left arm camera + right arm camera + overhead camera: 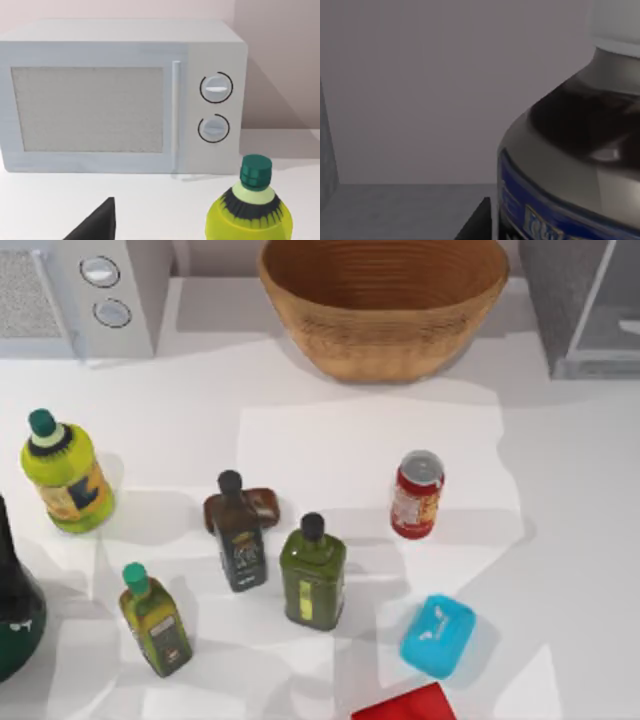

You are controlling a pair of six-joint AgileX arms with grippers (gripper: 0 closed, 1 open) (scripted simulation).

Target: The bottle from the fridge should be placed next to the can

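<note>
**Right wrist close on bottle inside fridge**

You see the bottle (570, 150) up close in the right wrist view, against grey inner walls, probably the fridge (585, 305) at the table's far right. Can't tell either gripper's finger state. The can (417, 494) stands right of centre, beside the olive-oil bottles (313, 572).

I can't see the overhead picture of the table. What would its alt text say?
A red can stands right of centre on a white table, with two black-capped olive-oil bottles and a green-capped one to its left. A yellow-green bottle stands at far left, a wicker basket and white microwave at the back, and a grey fridge at back right.
</note>
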